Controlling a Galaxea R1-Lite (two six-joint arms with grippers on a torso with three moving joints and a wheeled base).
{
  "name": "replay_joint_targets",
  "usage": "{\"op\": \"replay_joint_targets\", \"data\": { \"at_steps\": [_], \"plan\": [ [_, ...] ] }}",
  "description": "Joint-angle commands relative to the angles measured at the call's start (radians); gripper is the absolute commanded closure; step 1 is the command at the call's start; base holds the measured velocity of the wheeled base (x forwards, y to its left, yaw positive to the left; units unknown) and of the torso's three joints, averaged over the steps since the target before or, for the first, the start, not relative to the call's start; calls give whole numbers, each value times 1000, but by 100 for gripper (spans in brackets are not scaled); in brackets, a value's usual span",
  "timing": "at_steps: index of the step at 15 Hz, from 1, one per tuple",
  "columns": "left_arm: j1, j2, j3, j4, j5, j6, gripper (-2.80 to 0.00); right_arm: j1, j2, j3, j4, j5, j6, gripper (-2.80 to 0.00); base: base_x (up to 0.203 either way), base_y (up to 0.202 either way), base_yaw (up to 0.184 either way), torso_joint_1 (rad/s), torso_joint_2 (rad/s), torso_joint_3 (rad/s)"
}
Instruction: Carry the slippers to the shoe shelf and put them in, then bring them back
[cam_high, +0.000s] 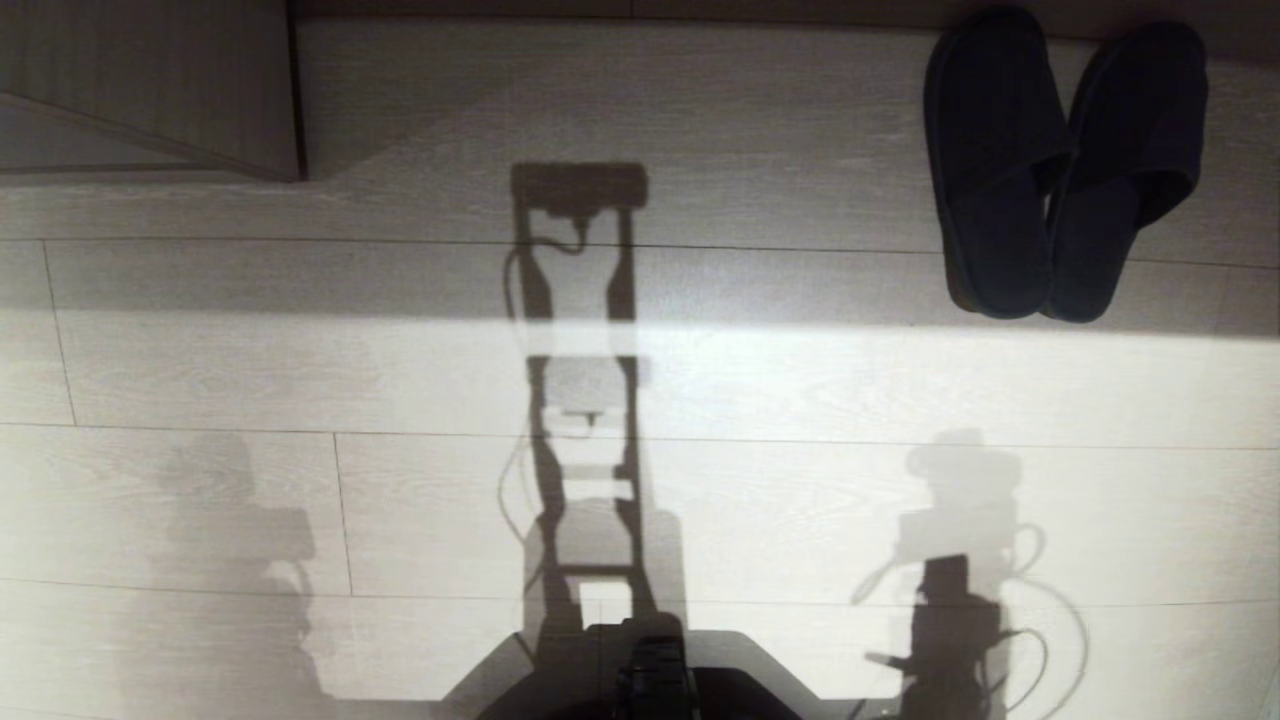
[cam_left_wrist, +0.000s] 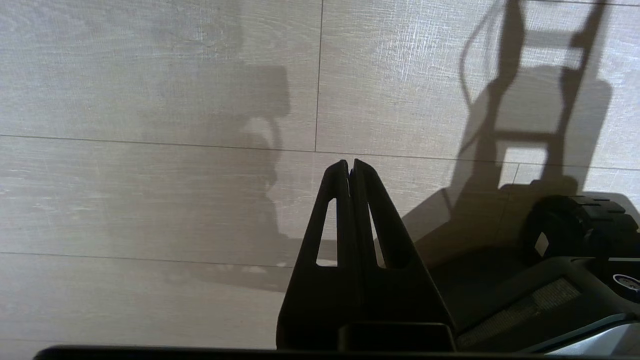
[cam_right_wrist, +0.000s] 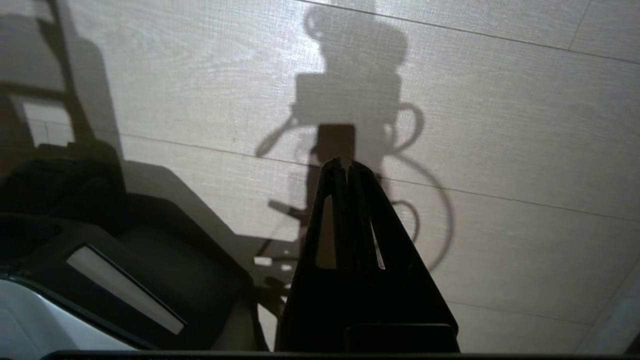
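The black slippers lie side by side on the pale floor at the far right of the head view, one (cam_high: 990, 170) angled against the other (cam_high: 1125, 170), toes away from me. Neither gripper is near them, and neither arm shows in the head view, only shadows. In the left wrist view my left gripper (cam_left_wrist: 348, 165) hangs over bare floor, its fingers pressed together with nothing between them. My right gripper (cam_right_wrist: 343, 164) is likewise shut and empty above the floor beside my base. The shoe shelf is out of view.
A grey wood-grain furniture panel (cam_high: 180, 90) juts in at the far left corner. My dark base (cam_high: 650, 670) fills the near middle, also seen as the base (cam_left_wrist: 565, 280) and the base (cam_right_wrist: 100, 260) in the wrist views. A dark skirting strip (cam_high: 700, 8) runs behind the slippers.
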Motion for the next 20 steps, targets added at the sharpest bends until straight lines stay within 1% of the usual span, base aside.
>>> {"op": "replay_joint_targets", "data": {
  "at_steps": [1,16,20],
  "plan": [
    [0,0,0,0,0,-1,0,1,-27,0,3,-1,18,0,0,0,0,0,0,0],
    [0,1,0,0,0,1,0,1,-28,0,2,-3,21,0,0,0,0,0,0,0],
    [0,1,0,1,0,-2,0,1,-28,2,2,-3,21,0,0,0,0,3,3,134]
  ]
}}
